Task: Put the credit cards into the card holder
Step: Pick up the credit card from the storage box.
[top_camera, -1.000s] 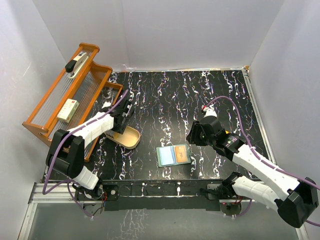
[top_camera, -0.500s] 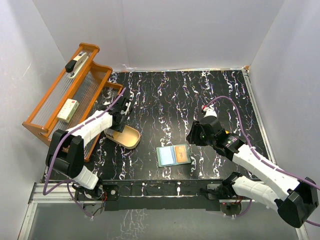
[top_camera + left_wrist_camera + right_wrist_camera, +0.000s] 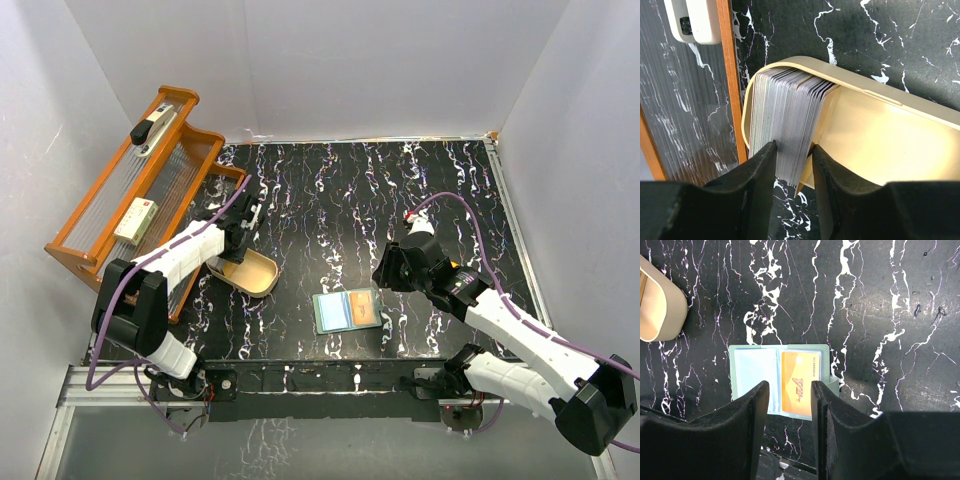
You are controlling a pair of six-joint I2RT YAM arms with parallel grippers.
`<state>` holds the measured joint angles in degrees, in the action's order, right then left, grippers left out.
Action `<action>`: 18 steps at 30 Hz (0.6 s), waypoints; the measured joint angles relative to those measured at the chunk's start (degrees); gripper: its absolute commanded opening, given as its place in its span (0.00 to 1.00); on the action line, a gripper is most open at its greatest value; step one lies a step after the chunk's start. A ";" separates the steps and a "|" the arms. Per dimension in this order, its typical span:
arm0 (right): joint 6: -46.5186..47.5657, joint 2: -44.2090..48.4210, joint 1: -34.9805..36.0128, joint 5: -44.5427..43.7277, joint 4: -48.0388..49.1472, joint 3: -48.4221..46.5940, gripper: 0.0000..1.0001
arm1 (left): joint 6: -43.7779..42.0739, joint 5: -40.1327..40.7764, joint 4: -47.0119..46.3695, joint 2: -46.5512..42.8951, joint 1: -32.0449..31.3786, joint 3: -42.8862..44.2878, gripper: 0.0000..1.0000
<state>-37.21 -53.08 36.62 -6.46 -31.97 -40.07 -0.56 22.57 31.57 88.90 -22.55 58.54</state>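
Top external: left arm is holding steady over the tan dish (image 3: 262, 277) on the counter (image 3: 330, 190); right arm hasn't budged.
Card holder (image 3: 347, 311): lying open at the counter's front centre, one orange card (image 3: 800, 390) already slotted in.
Credit cards (image 3: 785, 115): stacked on edge at the dish's end.
Left fingers (image 3: 792, 155): narrowed around the stack's near edge. Pinching yet? Cannot tell, but a pick looks imminent.
Right fingers (image 3: 789, 387): spread, empty, hovering over the holder.

My top cam sits high over the near edge of the bench (image 3: 330, 190), looking down across all of it. Left wrist cam is jammed right against the tan dish (image 3: 880, 135). Right wrist cam looks straight down on the card holder (image 3: 754, 380), catching that dish's end too.
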 measured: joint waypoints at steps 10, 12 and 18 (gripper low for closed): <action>-0.22 0.00 0.00 0.00 0.00 0.00 0.38 | 0.42 -1.62 0.96 -0.04 0.09 1.20 0.09; -0.26 -0.02 0.00 0.00 0.00 0.00 0.38 | 0.55 -2.34 1.55 -0.09 0.11 1.66 0.05; -0.31 -0.02 0.00 0.31 0.02 0.00 0.39 | 1.64 -5.75 3.54 -0.44 0.11 3.48 0.00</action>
<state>-37.52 -53.10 36.62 -6.15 -31.94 -40.07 1.08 16.82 35.11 88.47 -22.44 62.02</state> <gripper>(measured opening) 0.382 0.011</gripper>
